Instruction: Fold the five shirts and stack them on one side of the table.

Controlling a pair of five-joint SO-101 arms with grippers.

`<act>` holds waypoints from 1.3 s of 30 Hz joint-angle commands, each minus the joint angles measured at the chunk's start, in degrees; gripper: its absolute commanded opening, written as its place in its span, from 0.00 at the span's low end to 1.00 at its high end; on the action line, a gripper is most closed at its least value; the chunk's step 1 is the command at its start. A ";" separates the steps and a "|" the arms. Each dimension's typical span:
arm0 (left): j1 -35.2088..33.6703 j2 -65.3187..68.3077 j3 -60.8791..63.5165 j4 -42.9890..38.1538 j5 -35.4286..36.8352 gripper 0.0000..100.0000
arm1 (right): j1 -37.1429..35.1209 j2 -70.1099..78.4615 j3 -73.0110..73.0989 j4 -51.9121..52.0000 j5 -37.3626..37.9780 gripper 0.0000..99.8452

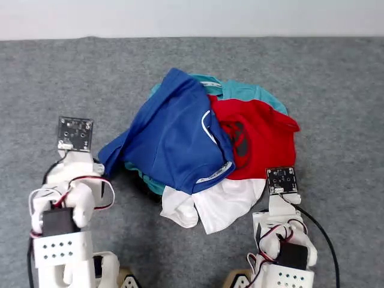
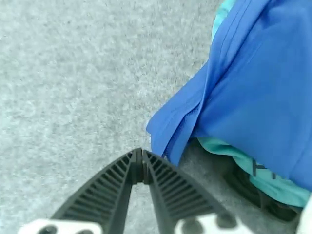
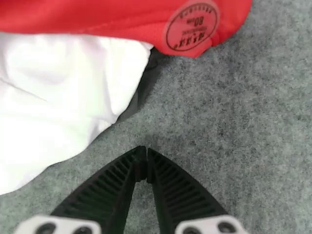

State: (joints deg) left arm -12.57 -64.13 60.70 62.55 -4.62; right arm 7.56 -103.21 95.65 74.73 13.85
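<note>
High view looks down on a grey felt-covered table (image 1: 336, 90) with a loose heap (image 1: 207, 180) of unfolded shirts at its middle. A blue shirt (image 1: 174, 138) is the largest piece and lies on top, spread across the side of the heap nearer the left arm (image 1: 66, 198). A red shirt (image 1: 264, 138) lies partly under the blue one, toward the right arm (image 1: 282, 234). A white shirt (image 1: 222, 201) sticks out from beneath both at the near edge. A teal shirt (image 1: 252, 91) peeks out along the far edge and again under the blue hem. A dark cloth (image 2: 253, 190) shows at the bottom of the heap. A round sticker (image 3: 191, 27) sits on the red hem. Left gripper (image 2: 142, 168) has its jaws pressed together on nothing, over bare table just beside the blue sleeve. Right gripper (image 3: 146, 165) is likewise closed and empty, near the white shirt's edge, not touching it
</note>
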 commanded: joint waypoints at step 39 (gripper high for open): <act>28.48 67.43 -75.56 34.55 -4.75 0.30 | -0.13 -0.66 0.88 0.13 0.26 0.01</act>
State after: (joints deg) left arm 15.65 1.98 -11.12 96.84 -11.03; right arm 7.56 -103.21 95.65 74.73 13.85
